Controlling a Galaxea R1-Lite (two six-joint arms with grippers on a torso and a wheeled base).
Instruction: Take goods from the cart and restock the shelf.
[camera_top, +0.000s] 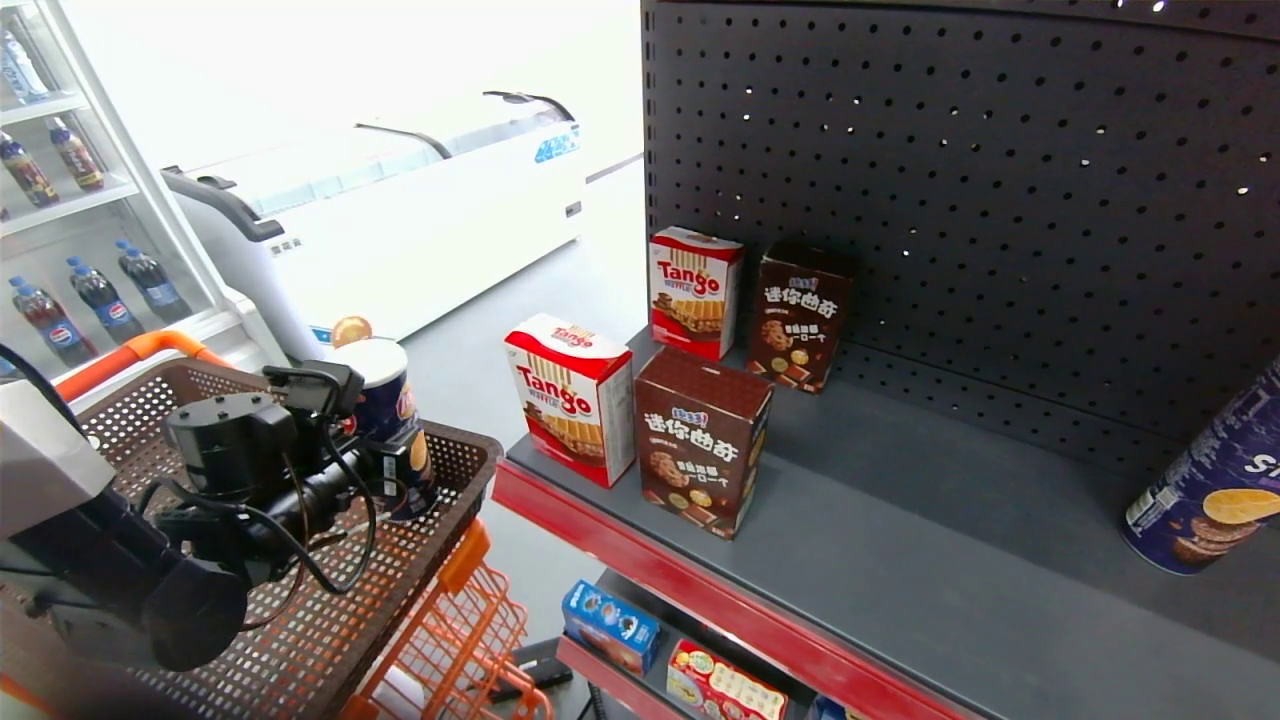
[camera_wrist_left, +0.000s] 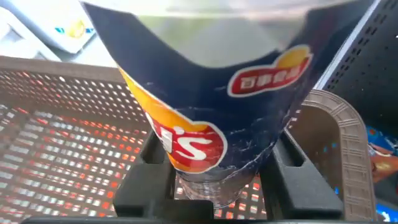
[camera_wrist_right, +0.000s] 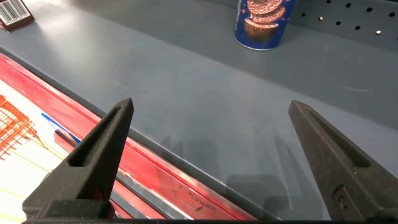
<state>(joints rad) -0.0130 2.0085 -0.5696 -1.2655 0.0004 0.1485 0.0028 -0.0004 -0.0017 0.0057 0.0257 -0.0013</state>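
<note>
now left gripper (camera_top: 395, 465) grips one chip can (camera_top: 383, 385), right gripper (camera_wrist_right: 211, 143) spread wide; four boxes (camera_top: 700, 440) shelved.

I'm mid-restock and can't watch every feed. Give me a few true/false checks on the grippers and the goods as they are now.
1. The left gripper is shut on a chip can at the cart. True.
2. The right gripper holds a box. False: it is open and empty, above the shelf.
3. Four boxes stand upright on the shelf. True: two red wafer boxes and two brown cookie boxes, in two rows.
4. The shelf has no chip can on it. False: a second chip can stands far to the right of the boxes.
</note>
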